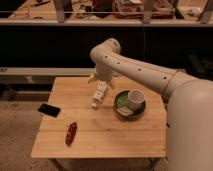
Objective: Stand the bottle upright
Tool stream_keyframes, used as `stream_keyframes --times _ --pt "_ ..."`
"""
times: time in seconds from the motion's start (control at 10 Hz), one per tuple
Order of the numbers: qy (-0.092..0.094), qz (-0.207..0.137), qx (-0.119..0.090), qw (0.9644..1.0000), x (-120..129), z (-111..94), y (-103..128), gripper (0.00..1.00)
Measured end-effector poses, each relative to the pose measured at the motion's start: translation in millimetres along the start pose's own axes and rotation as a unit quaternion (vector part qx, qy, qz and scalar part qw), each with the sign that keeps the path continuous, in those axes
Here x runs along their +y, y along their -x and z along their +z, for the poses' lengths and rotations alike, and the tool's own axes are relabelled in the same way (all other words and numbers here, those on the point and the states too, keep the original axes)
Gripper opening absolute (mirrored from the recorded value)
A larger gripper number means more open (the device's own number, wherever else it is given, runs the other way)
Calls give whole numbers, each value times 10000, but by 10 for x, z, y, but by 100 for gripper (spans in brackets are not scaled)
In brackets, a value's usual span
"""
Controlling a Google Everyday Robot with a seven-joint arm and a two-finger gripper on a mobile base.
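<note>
Near the far edge of the wooden bench [115,142], the end effector [101,79] hovers over the small whitish plastic bottle [99,95], which lies flat. The gripper is open. An off-centre pinch could roll the bottle away.

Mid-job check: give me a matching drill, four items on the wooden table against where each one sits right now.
Things:
1. small whitish plastic bottle
2. white cup
3. red elongated object
4. flat black rectangular device

Places:
A. near the front edge of the wooden table, left of centre
B. standing in the green bowl
C. lying on its side just below the robot's gripper, toward the table's back
D. flat by the table's left edge

Pairs: 1-C, 2-B, 3-A, 4-D
</note>
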Motion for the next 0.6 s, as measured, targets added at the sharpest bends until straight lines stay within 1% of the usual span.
stream_keyframes --times 0.1,0.3,0.4,0.5,0.6 --pt "13 -1 -23 10000 -7 14 8 80" --pt "41 46 -259 9996 -2 181 79 80" --pt "53 24 -409 9991 -48 297 136 80" --pt "120 5 -552 9984 -110 456 179 80" --pt "169 24 -633 9978 -121 547 190 80"
